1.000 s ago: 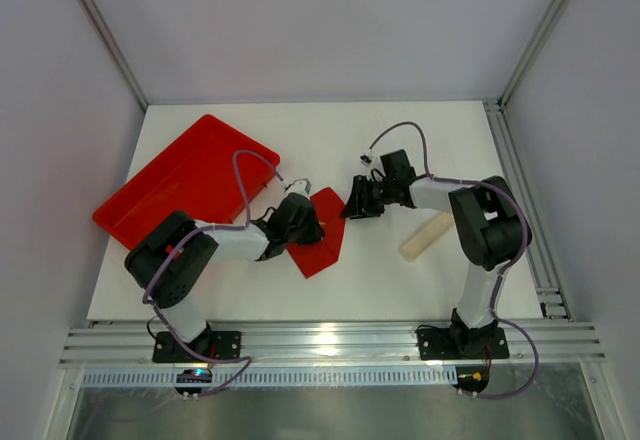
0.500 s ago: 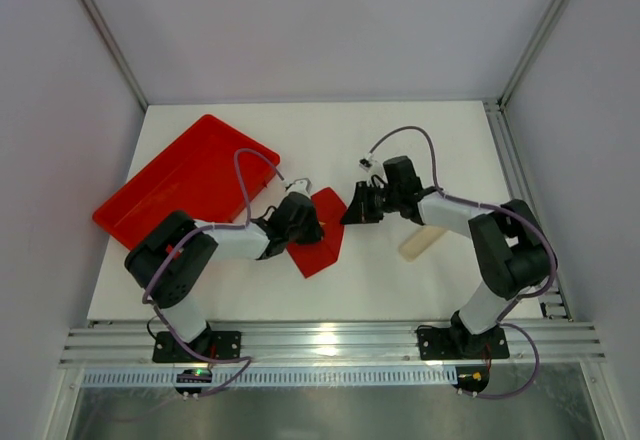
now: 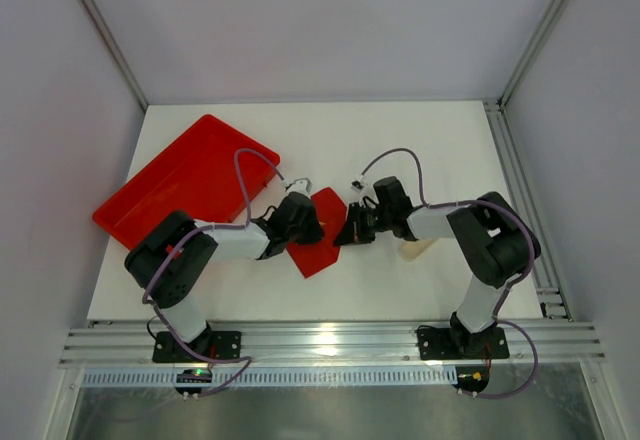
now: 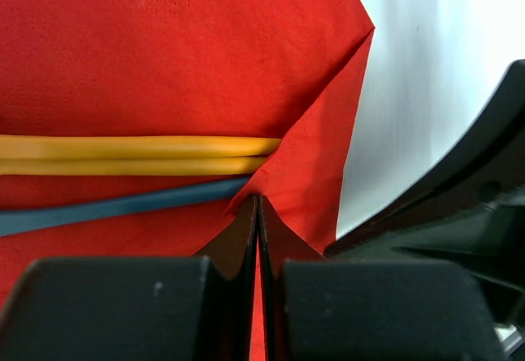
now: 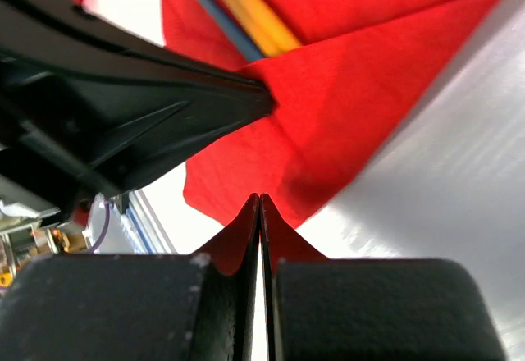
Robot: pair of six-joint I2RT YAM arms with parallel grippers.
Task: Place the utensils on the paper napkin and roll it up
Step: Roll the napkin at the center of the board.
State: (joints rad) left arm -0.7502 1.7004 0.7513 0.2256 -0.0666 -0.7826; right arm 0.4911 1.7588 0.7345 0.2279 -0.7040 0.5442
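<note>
The red paper napkin (image 3: 322,232) lies on the table between my two grippers. In the left wrist view two yellow-tan utensils (image 4: 139,154) and a blue strip (image 4: 115,207) lie across the napkin (image 4: 164,57), their ends under a folded flap. My left gripper (image 4: 258,201) is shut on that flap; it sits at the napkin's left side (image 3: 308,228). My right gripper (image 3: 344,234) is shut and empty, its tips (image 5: 259,200) at the napkin's (image 5: 328,107) right edge. The utensils (image 5: 246,6) show there too.
A large red plastic tray (image 3: 185,175) stands at the back left. A pale tan stick (image 3: 418,250) lies on the table right of the napkin, partly under my right arm. A metal rail runs along the near edge.
My right gripper has moved left and nearer, from beside the napkin's far right corner to its right edge. The left arm and napkin have not moved.
</note>
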